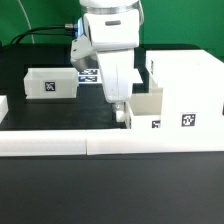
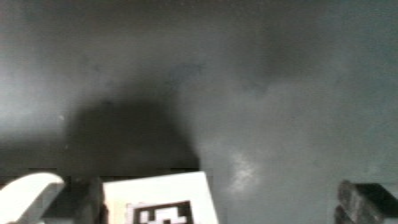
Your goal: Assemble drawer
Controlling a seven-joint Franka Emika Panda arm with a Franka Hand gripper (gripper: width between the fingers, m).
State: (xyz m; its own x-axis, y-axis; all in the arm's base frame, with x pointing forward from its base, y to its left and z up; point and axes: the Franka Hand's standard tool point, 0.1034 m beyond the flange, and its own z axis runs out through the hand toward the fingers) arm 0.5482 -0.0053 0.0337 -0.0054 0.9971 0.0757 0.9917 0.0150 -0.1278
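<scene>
The large white housing [image 1: 182, 88] stands at the exterior view's right, with a tag on its front. One small tray [image 1: 146, 108] sits at the housing's open side, partly inside it, its tag facing the front. The second small tray [image 1: 50, 82] lies apart at the exterior view's left. My gripper [image 1: 119, 110] hangs low at the outer end of the first tray. In the wrist view my gripper [image 2: 199, 208] is open. A white tagged tray wall [image 2: 160, 198] lies between the fingers, nearer one finger [image 2: 368, 202] is well apart from it.
A long low white border wall [image 1: 100, 146] runs along the front of the black table. The marker board [image 1: 88, 72] lies behind my arm, partly hidden by it.
</scene>
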